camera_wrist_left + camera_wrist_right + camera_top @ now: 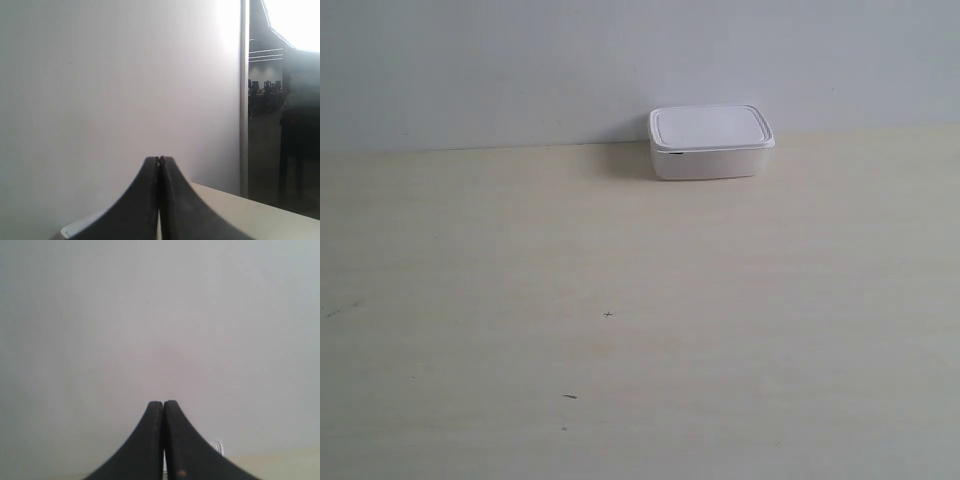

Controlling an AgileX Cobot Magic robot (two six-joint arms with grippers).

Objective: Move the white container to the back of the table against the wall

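1. Nearest, left tool [159, 163] and right tool [163, 405] — each pinched together, holding nothing.
2. Farther, the white container [711, 142] sits on the worktop [620, 300], seemingly touching the wall [520, 70].
3. Risk — another shove would jam it against the wall and skew it.

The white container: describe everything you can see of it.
The white container is a shallow rectangular box with rounded corners, smooth and plastic-looking, closed by a fitted white lid with a raised rim. A small dark mark sits under the lid's edge near one front corner. It stands level on the table, at its back edge, right of centre in the exterior view, close against the wall; actual contact cannot be confirmed. Nothing else touches it.
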